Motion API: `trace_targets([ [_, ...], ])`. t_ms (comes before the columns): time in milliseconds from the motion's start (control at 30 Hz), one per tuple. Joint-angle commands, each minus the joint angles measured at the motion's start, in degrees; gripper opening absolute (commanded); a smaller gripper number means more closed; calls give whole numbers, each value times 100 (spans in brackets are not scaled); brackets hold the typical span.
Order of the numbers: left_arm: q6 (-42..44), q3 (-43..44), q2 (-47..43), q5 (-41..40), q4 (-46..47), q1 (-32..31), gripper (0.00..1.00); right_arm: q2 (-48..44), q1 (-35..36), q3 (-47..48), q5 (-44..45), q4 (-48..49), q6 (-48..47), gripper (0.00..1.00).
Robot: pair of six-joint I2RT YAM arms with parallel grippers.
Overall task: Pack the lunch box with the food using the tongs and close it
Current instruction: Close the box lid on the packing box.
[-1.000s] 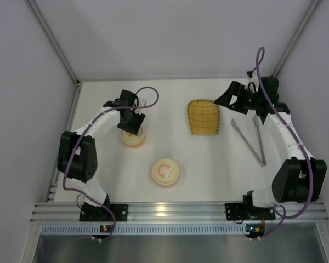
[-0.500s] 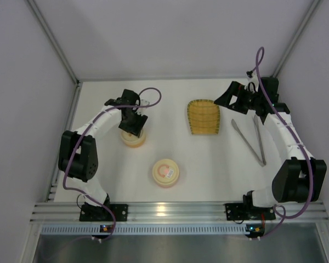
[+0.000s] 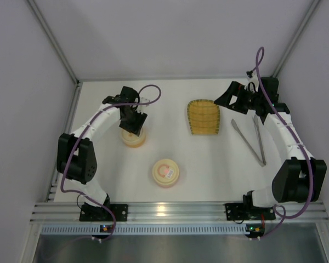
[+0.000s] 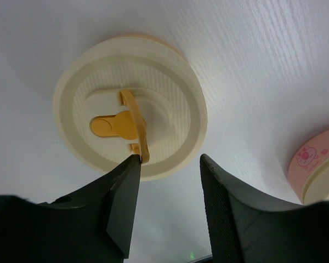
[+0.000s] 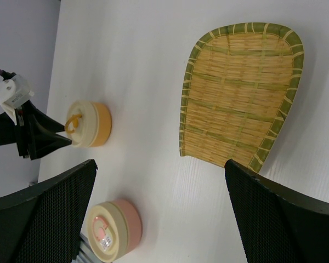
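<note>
Two jaws of my left gripper (image 4: pixel 170 160) stand apart over the orange lunch box (image 3: pixel 132 138), toward the table's far-left corner. Its upright lid handle (image 4: pixel 132 123) sits at one fingertip (image 4: pixel 130 167), off-centre. My right gripper (image 5: pixel 159 163) is wide apart and empty, near the tongs (image 3: pixel 251 139).

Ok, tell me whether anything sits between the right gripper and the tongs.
Nothing visible does. The right gripper, open, hovers at the far right corner of the woven tray; the tongs lie on bare table right of the tray, toward the arm's base.

Left fingers (image 4: pixel 120 211) half apart, right fingers (image 5: pixel 46 219) wide.
</note>
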Motion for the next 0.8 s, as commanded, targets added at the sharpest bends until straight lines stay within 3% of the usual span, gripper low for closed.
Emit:
trace_targets([
  [0, 10, 197, -224, 155, -129, -15, 52, 20, 5, 223, -81, 246, -59, 99],
  [367, -25, 145, 40, 366, 64, -6, 42, 38, 5, 205, -116, 255, -77, 99],
  [767, -51, -31, 409, 577, 319, -6, 39, 20, 5, 161, -125, 272, -86, 99],
])
